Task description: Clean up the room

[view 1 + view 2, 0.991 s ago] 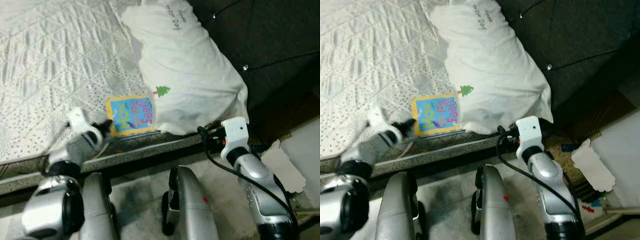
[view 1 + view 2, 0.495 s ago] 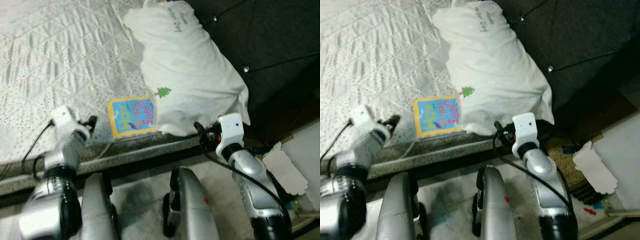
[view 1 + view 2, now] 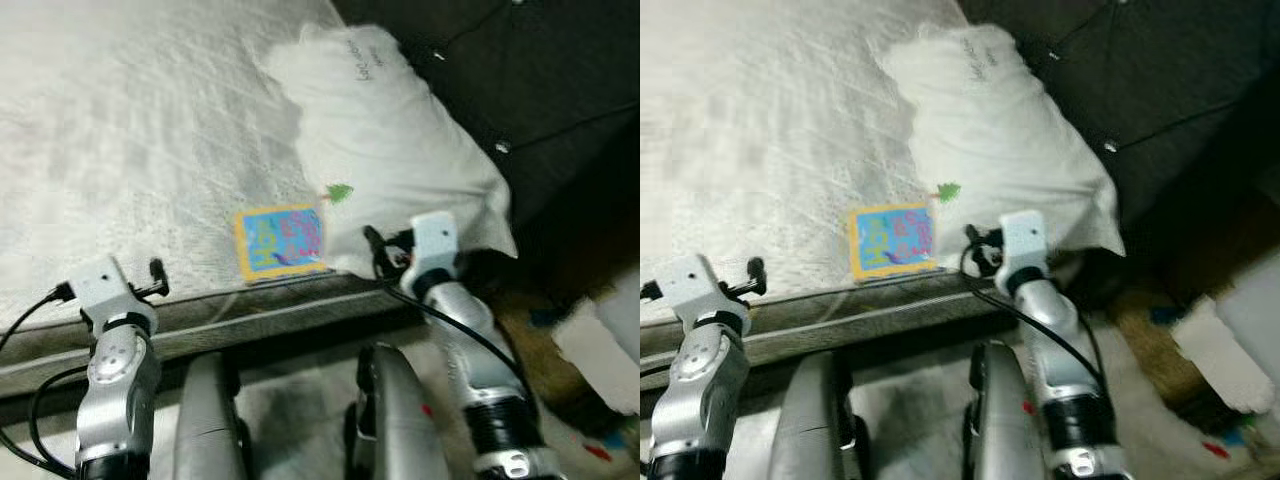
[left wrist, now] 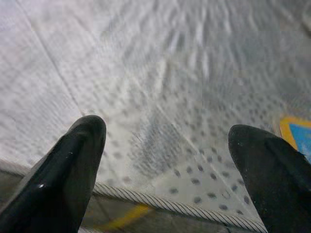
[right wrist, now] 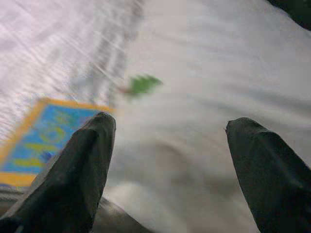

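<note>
**Both grippers open at the bed edge, book untouched**

A blue book with a yellow border (image 3: 281,243) lay flat on the quilted white bedspread (image 3: 130,150), close to the mattress edge and touching the lower corner of a white pillow (image 3: 400,160) that bore a small green tree mark (image 3: 338,192). Half a second before, the head views were sharp; now they were blurred and the whole scene had shifted, so the camera had moved.

The left gripper (image 4: 167,160) had drawn back from beside the book to the bed's edge, well to the book's left, its fingers (image 4: 73,160) spread wide over dotted fabric, with a corner of the book beside one fingertip. The right gripper (image 5: 170,160) had come forward over the edge, to the right of the book, its fingers (image 5: 82,160) likewise apart and holding nothing, pointing at the pillow's lower corner.
</note>
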